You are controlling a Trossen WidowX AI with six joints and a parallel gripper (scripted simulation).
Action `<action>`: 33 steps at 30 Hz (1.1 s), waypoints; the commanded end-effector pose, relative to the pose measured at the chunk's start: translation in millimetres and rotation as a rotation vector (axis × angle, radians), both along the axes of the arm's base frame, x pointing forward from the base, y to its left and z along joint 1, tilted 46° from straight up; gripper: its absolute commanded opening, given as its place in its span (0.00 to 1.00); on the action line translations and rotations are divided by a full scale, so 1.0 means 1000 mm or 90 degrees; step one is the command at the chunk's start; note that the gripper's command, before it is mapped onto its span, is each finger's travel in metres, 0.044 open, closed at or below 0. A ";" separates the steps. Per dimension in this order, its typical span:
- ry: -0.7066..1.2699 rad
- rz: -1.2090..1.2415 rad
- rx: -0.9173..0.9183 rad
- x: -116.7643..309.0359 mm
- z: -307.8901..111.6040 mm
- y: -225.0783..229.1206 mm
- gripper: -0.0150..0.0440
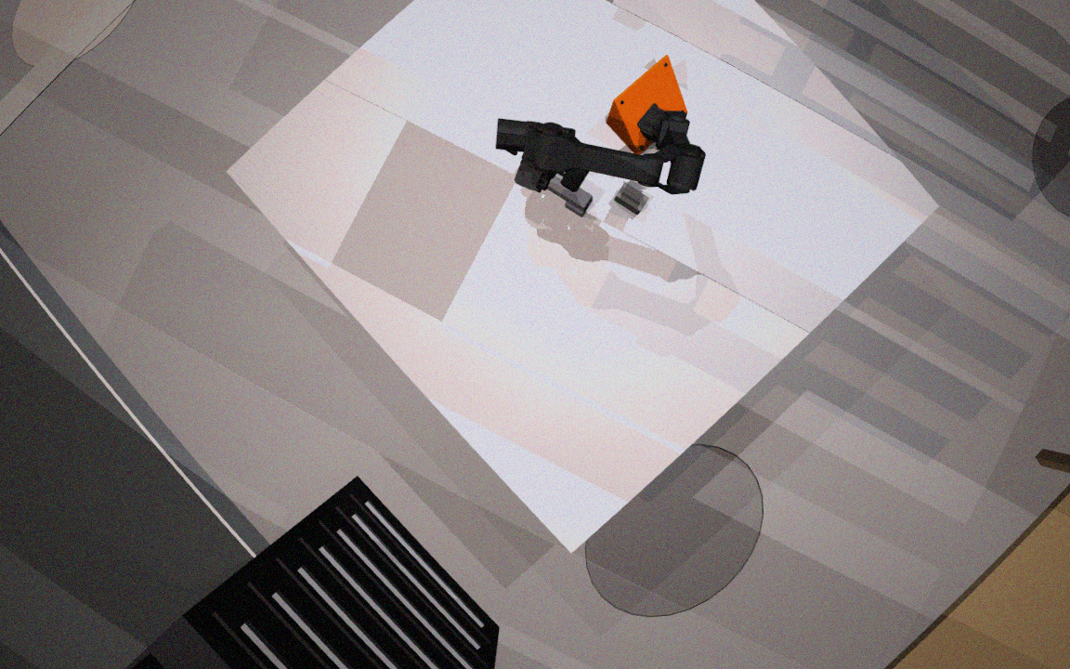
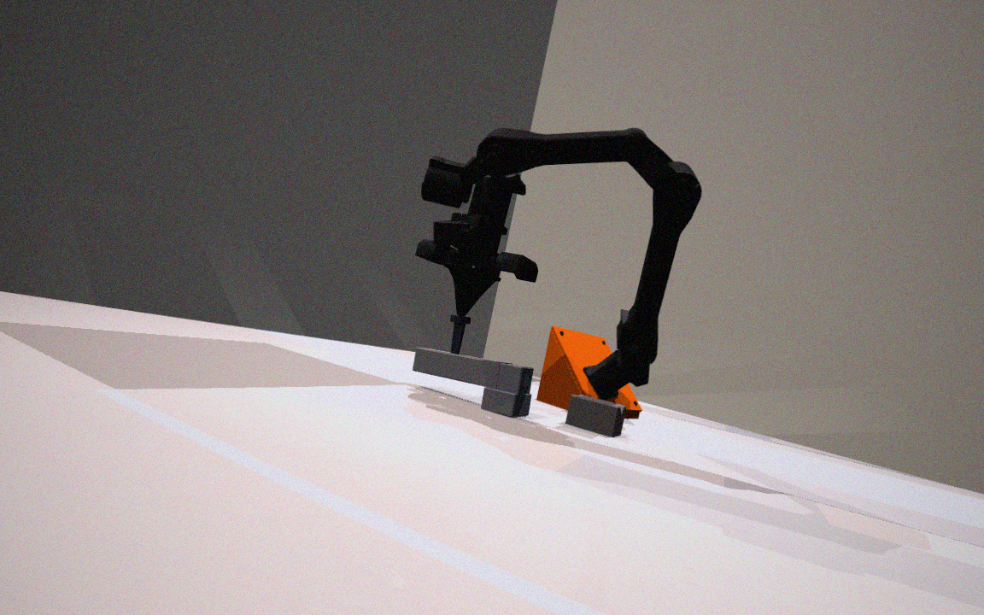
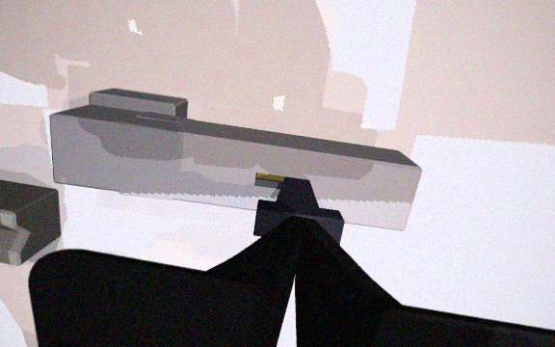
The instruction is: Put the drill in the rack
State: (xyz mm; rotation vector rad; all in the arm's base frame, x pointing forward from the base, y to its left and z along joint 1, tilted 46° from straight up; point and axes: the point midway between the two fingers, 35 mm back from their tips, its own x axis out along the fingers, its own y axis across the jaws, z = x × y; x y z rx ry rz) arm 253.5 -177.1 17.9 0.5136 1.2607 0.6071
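Observation:
My gripper (image 2: 462,314) (image 3: 301,229) is shut and empty, pointing down, its fingertips at the head of the dark key (image 2: 457,336) (image 3: 298,194). I cannot tell if they press on it. The key stands upright in a slot of the long grey holder (image 1: 577,202) (image 2: 453,368) (image 3: 220,156), with its blade partly above the top. A small yellow strip (image 3: 270,176) shows in the slot beside the blade. The drill is not plainly visible. The grey rack (image 1: 630,198) (image 2: 594,415) (image 3: 13,193) with a notched top stands apart from the holder and bears nothing that I can see.
An orange wedge-shaped mount (image 1: 646,89) (image 2: 573,358) stands behind the rack at the arm's base. A small grey block (image 2: 505,402) (image 3: 135,102) supports one end of the holder. The white table (image 1: 564,399) (image 2: 251,519) carries them all, with sharp shadows.

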 end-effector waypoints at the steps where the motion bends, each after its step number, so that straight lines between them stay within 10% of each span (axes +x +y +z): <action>1: 0.015 0.011 0.016 -0.002 -0.012 0.011 0.25; 33: 0.015 0.011 0.017 -0.001 -0.021 0.021 0.25</action>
